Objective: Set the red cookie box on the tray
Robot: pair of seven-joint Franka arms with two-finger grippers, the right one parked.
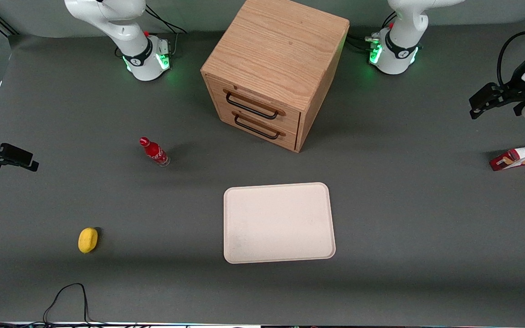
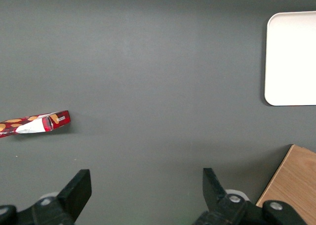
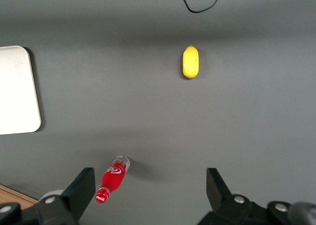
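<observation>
The red cookie box (image 1: 522, 157) rests on the grey table at the working arm's end, partly cut off by the picture's edge. In the left wrist view the red cookie box (image 2: 34, 124) shows as a thin red strip with a white patch. My left gripper (image 1: 476, 107) hangs above the table, a little farther from the front camera than the box and apart from it. The gripper (image 2: 145, 180) is open with only bare table between its fingers. The cream-white tray (image 1: 279, 222) lies empty near the table's middle, well away from the box; the tray's (image 2: 291, 57) corner shows in the left wrist view.
A wooden drawer cabinet (image 1: 274, 68) with two black handles stands farther from the front camera than the tray. Toward the parked arm's end, a small red bottle (image 1: 154, 151) and a yellow oval object (image 1: 88, 239) sit on the table. A black cable (image 1: 69, 296) loops at the near edge.
</observation>
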